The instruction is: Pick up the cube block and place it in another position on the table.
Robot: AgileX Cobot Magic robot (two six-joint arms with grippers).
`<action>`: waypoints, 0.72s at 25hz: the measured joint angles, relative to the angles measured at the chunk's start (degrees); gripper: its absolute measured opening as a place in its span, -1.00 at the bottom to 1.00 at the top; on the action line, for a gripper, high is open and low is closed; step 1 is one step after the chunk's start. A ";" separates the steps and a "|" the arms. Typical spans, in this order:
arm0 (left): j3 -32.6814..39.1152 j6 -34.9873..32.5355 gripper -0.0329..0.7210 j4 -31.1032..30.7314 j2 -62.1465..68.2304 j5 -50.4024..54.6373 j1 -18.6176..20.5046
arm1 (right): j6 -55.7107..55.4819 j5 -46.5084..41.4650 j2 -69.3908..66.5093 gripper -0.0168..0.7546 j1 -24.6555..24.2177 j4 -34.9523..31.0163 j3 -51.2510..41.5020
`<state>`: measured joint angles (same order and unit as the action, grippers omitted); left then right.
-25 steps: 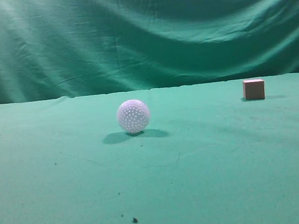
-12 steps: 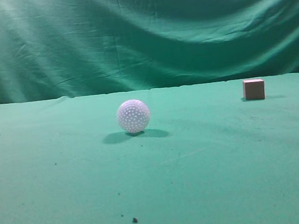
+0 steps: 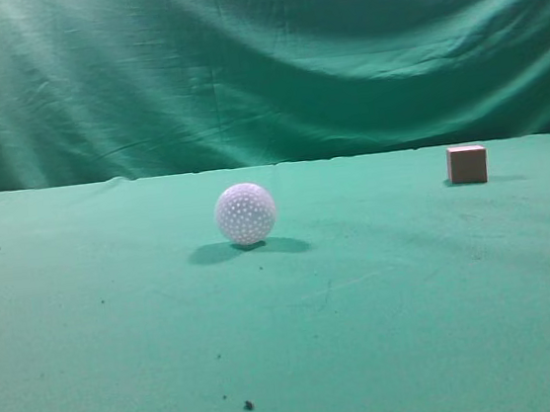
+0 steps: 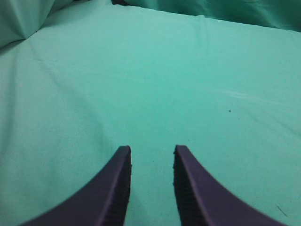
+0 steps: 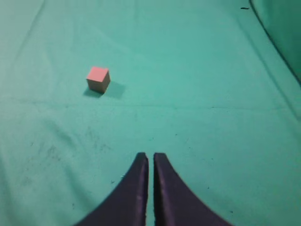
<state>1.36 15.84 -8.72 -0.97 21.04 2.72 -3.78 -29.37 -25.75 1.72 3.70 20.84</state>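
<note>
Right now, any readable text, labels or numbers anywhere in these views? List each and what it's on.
None readable.
The cube block has plain faces in both views that show it.
The white ball carries only dimples.
The table shows only dark specks, and the backdrop curtain is bare.

even soft light; white ball point(image 3: 245, 213) casts faint shadow left; slight blur.

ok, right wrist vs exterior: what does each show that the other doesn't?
Only the right wrist view: the right gripper, its jaws nearly touching and holding nothing, and the pink top face of the cube block. Only the exterior view: the white dimpled ball and the backdrop curtain; no arm shows there. Both: the cube block, resting alone on the table.
</note>
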 joint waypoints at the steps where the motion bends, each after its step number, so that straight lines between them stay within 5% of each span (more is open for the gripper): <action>1: 0.00 0.00 -0.22 0.00 0.00 0.00 0.00 | 0.00 1.85 2.72 -0.96 -0.72 0.00 -3.10; 10: 0.00 0.00 -0.22 0.00 0.00 0.00 0.00 | 0.00 6.68 23.69 -0.96 -2.00 -0.23 -21.19; 18: 0.00 0.00 -0.22 0.00 0.00 0.00 0.00 | -0.33 7.11 26.37 -0.96 -2.09 -0.86 -22.32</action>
<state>1.36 15.84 -8.72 -0.97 21.04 2.72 -4.11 -22.26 0.62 -0.37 2.83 -1.48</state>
